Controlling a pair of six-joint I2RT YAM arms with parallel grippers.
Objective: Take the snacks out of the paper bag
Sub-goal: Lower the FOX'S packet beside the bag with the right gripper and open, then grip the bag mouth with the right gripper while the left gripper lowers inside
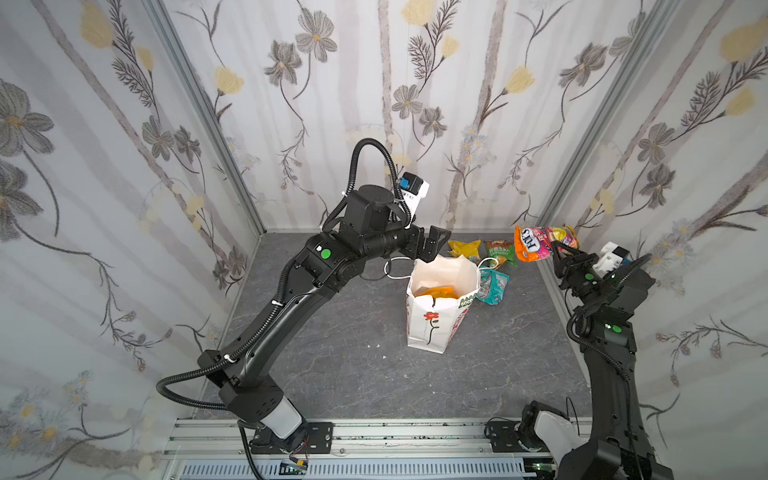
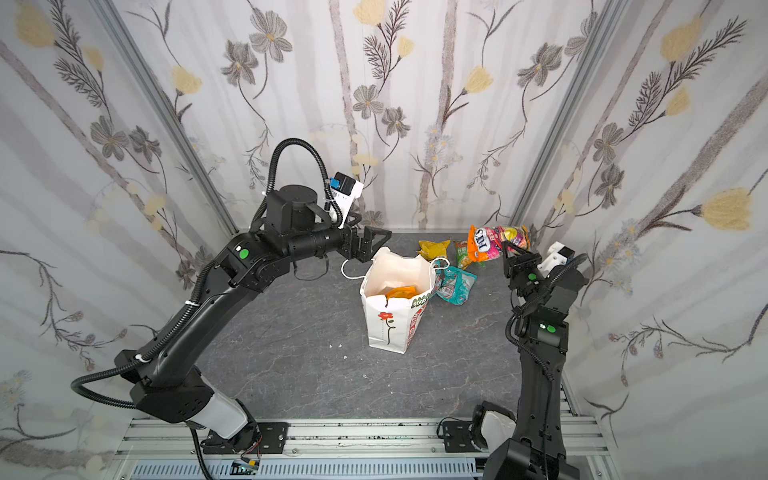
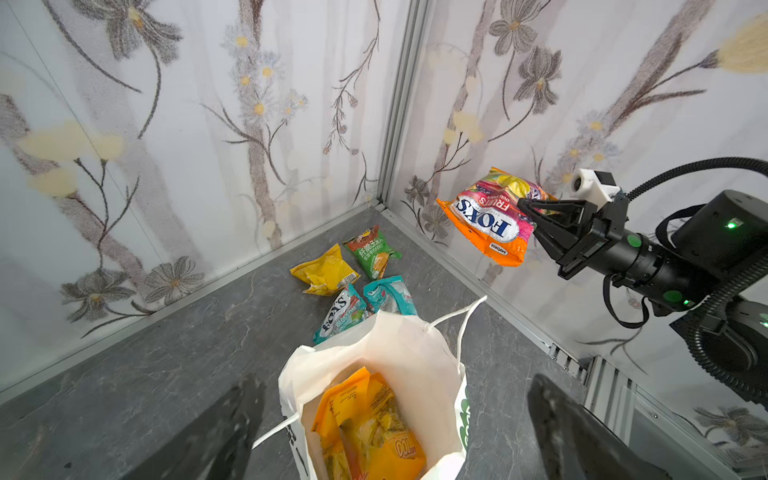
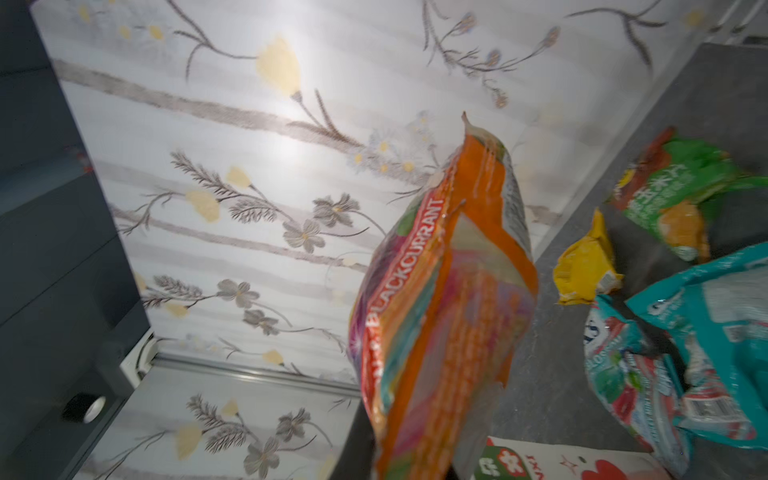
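Above grey tabletop, pinching orange FOX'S packet by its edge in right gripper (may slip); with left gripper gaping empty near paper bag, could tip it.

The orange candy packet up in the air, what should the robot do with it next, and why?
Probably lower the orange FOX'S packet onto the table beside the teal packets and let go. The right arm's jaws are shut on it, it hangs clear of the paper bag, and another orange packet waits inside the bag.

Twin overhead views, wrist close-ups; paper bag shared
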